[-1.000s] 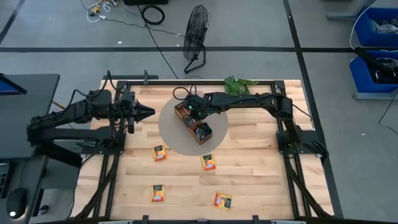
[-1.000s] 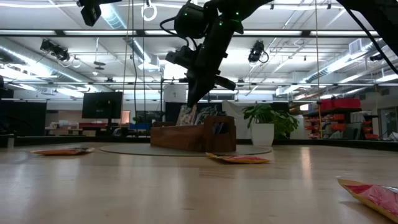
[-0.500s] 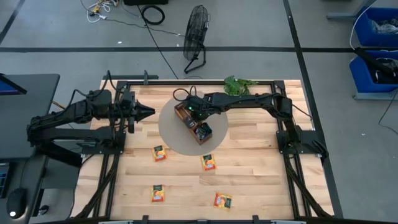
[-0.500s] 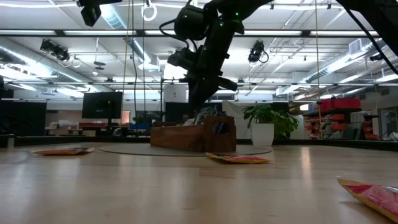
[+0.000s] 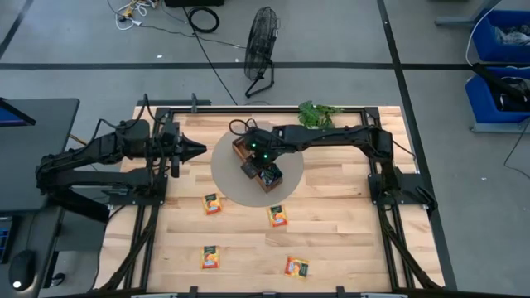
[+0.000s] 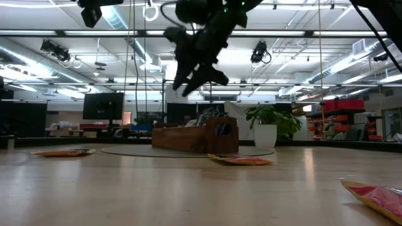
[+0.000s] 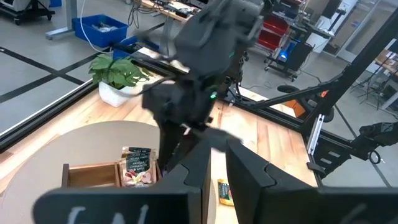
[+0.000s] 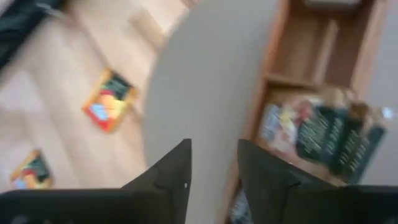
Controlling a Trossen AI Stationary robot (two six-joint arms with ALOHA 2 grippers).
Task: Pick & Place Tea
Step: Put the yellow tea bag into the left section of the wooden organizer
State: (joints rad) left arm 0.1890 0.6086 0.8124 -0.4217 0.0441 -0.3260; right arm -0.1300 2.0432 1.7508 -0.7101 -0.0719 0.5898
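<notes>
- Tea sachets (image 5: 213,204) lie in two groups: we count four orange ones loose on the bare wood at roughly 6 o'clock of the round mat (image 5: 225,180), while others — dark teal and pale — stand packed in the wooden tray (image 5: 266,176) on that mat.
- Our right gripper (image 5: 248,169) hangs over the mat at the tray's 9 o'clock edge, raised clear of it in the low view; its fingers (image 8: 166,176) stand slightly apart and hold nothing.
- One tray compartment shows bare wood in the right wrist view.
- Our left gripper (image 5: 199,149) waits well off at 9 o'clock of the mat, fingers together.
- A green plant (image 5: 316,114) sits at the table's 12 o'clock edge.
</notes>
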